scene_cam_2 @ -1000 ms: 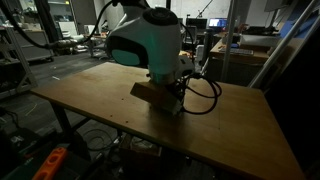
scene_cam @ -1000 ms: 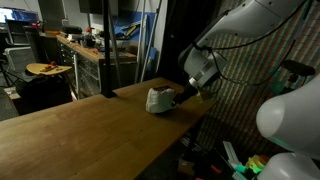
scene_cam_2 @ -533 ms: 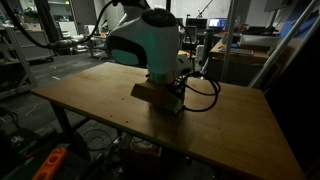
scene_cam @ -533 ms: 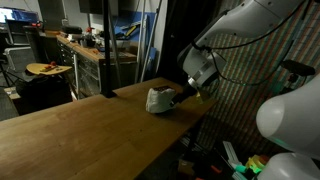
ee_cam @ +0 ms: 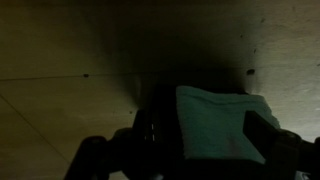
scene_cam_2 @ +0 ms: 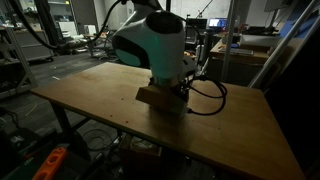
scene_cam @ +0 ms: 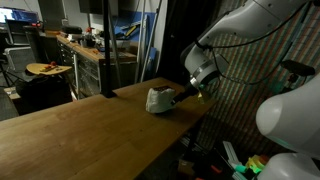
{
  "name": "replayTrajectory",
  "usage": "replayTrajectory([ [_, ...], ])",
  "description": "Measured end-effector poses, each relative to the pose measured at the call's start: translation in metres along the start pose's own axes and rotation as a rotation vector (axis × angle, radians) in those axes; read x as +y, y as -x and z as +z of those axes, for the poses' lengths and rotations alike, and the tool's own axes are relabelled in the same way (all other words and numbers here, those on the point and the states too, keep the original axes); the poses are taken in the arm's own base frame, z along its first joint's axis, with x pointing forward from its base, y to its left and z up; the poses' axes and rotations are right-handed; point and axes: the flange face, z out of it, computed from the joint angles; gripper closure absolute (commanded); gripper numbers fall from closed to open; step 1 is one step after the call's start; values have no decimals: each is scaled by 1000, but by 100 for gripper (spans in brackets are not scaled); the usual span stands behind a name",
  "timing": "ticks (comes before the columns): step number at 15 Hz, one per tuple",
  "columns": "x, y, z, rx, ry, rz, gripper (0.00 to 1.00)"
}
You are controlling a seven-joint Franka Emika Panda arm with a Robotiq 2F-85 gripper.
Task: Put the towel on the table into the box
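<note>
Gripper (scene_cam: 196, 92) is easing up and sideways since the earlier frame, jaws standing spread, pinching nothing. Towel (scene_cam: 157, 100) is sitting bunched near the table's (scene_cam: 70, 140) middle. Judging it soft, light, floppy: any re-grip is best taken on a raised fold.

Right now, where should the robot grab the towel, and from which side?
Its raised top fold, from straight above. The towel stands bunched in a lump near the table's middle, so a downward pinch across that hump likely catches cloth; a sideways one might just push it.
</note>
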Motion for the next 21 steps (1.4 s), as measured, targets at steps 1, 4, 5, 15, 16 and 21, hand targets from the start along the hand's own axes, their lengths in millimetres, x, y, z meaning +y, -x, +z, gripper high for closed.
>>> replayTrajectory([
  [1,0,-2,0,9,-2,-3,0],
  [4,-4,-6,3,29,-15,-13,3],
  [5,-6,-7,5,33,-21,-14,11],
  [15,-11,-4,13,39,-50,-7,94],
  [16,-11,-3,14,39,-51,-6,97],
  [21,-11,-3,13,39,-51,-4,96],
])
